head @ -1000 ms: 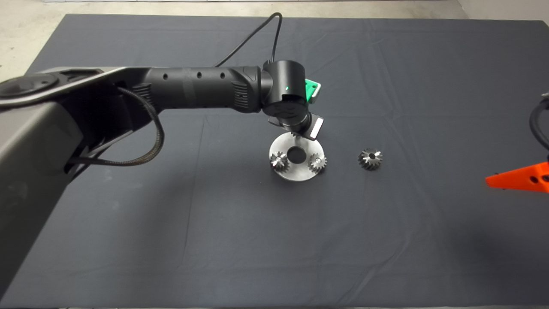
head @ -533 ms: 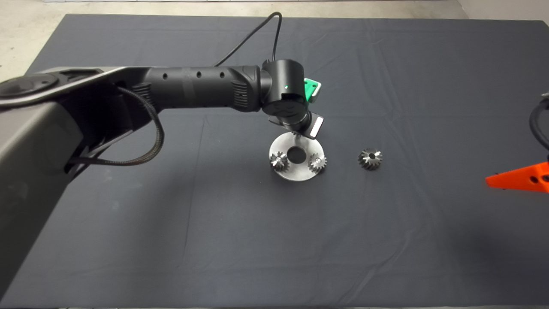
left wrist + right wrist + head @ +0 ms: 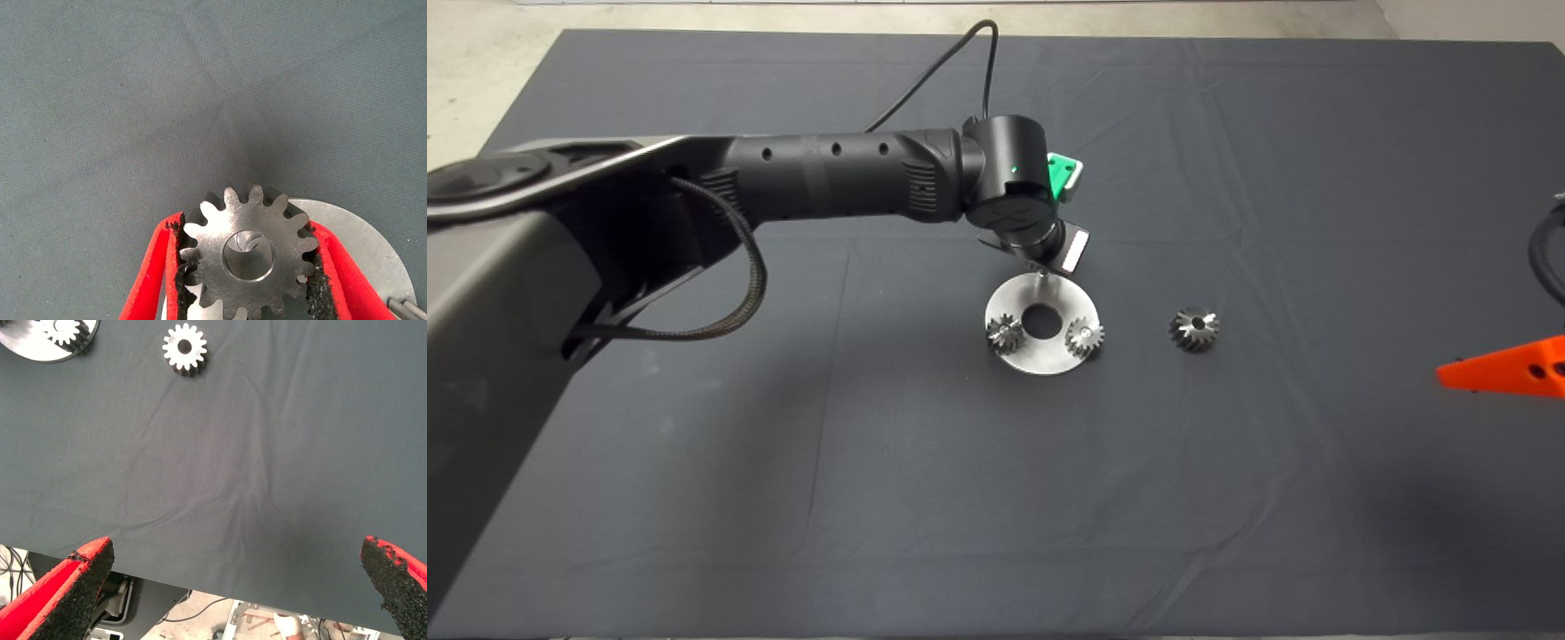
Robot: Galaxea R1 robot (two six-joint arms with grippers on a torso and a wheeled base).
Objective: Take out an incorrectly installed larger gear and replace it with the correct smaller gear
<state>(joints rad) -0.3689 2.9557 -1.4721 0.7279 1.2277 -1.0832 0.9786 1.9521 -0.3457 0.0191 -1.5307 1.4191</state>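
Gripping smaller gear (image 3: 248, 260) | between left end effector (image 3: 247, 267) fingers | above plate (image 3: 373, 247)

Four gears (image 3: 1194, 329), one disc (image 3: 1040, 360)

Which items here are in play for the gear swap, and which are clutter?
In play: smaller gear, gripped in left claw over round plate; larger gear, loose on mat.
Idle: two small gears on the plate; right claw, open, at mat's right edge.
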